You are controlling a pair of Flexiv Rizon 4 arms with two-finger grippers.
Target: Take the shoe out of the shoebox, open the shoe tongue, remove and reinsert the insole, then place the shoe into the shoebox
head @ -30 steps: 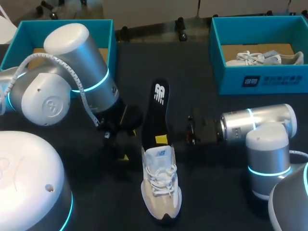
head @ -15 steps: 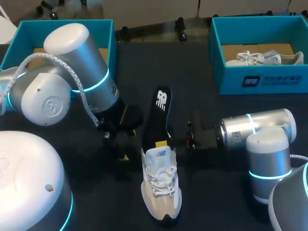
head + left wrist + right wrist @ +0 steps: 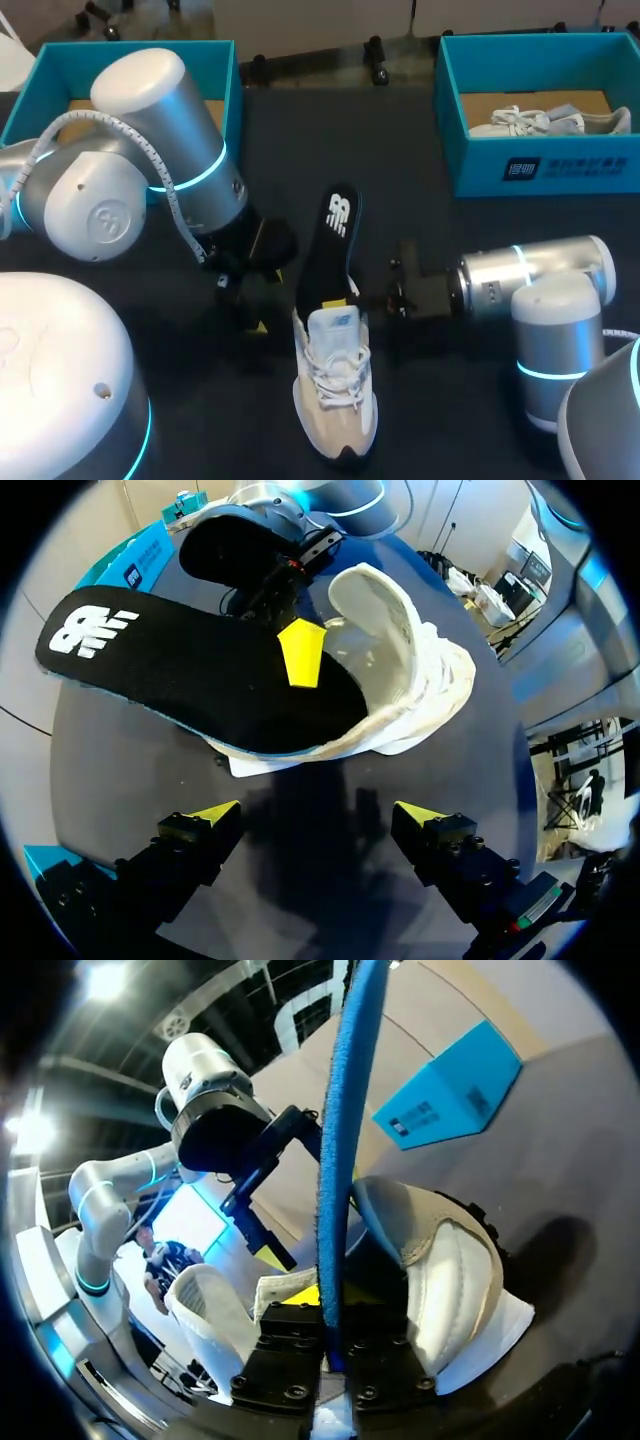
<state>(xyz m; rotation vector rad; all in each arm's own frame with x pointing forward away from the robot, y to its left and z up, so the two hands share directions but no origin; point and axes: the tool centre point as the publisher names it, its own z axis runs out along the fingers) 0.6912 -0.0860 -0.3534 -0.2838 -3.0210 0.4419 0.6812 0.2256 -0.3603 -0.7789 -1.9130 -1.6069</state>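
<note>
1. The shoe (image 3: 336,390) sits on the table (image 3: 450,400) in the head view, out of both boxes, with its toe at 6 o'clock and its heel opening at 12 o'clock; its tongue (image 3: 335,322) stands lifted
2. The insole (image 3: 331,240) is half in the shoe: its front end is sunk in the opening and its heel end rises toward 12 o'clock
3. The right gripper (image 3: 325,1345) comes in from 3 o'clock and is clamped on the insole, one finger on each face, low near the collar
4. The left gripper (image 3: 315,820) waits at 9 o'clock of the collar, fingers apart and holding nothing
5. The step in hand looks like the insole step; one moment cannot show whether it is going out or in
6. If it is going in, the next move calls for sliding it toward 6 o'clock, flat under the tongue, perhaps with the left gripper steadying the shoe
7. Boxing comes later: the left shoebox (image 3: 225,80) is at 11 o'clock, and the right shoebox (image 3: 540,170) at 1 o'clock already holds another shoe (image 3: 545,122)
</note>
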